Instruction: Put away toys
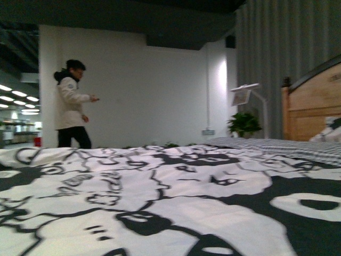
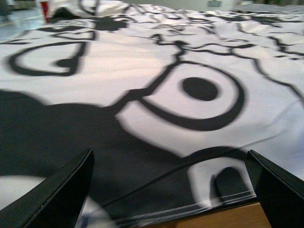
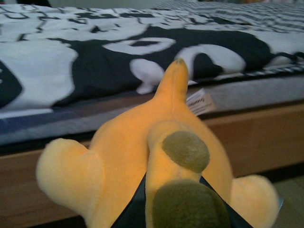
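Note:
A yellow-orange plush toy (image 3: 128, 156) with stubby limbs and olive-brown patches fills the lower half of the right wrist view. My right gripper (image 3: 178, 209) is shut on the plush toy, its dark fingers showing under the toy, and holds it beside the bed's wooden side rail (image 3: 256, 133). A white label (image 3: 199, 102) hangs from the toy. My left gripper (image 2: 173, 190) is open and empty, low over the black-and-white patterned duvet (image 2: 156, 90) near the bed's edge. Neither arm nor the toy shows in the front view.
The black-and-white duvet (image 1: 160, 197) covers the bed in front. A wooden headboard (image 1: 311, 104) stands at the right with a striped sheet (image 1: 298, 146). A person in a white jacket (image 1: 72, 106) stands beyond the bed at the left. A potted plant (image 1: 244, 124) and lamp (image 1: 242, 93) stand behind.

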Robot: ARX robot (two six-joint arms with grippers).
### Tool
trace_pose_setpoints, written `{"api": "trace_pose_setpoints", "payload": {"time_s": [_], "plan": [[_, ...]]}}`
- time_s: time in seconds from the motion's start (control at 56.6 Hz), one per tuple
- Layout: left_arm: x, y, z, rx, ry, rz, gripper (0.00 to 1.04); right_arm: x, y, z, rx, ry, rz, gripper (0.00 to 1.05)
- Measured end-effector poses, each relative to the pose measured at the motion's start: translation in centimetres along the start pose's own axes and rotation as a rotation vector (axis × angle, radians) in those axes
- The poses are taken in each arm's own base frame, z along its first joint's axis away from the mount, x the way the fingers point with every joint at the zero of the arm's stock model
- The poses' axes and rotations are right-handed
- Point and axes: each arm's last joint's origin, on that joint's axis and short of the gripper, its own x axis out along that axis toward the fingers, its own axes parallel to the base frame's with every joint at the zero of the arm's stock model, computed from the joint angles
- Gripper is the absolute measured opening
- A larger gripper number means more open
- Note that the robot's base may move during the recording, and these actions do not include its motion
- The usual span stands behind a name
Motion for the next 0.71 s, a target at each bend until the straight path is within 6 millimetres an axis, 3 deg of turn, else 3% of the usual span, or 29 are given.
{"api": "trace_pose_setpoints", "payload": {"time_s": [0.707], "plan": [[0.0,-0.01,0.01,0.001,0.0,-0.003,0.98,0.0,-0.02,0.0,0.0,0.0,-0.006,0.09]]}}
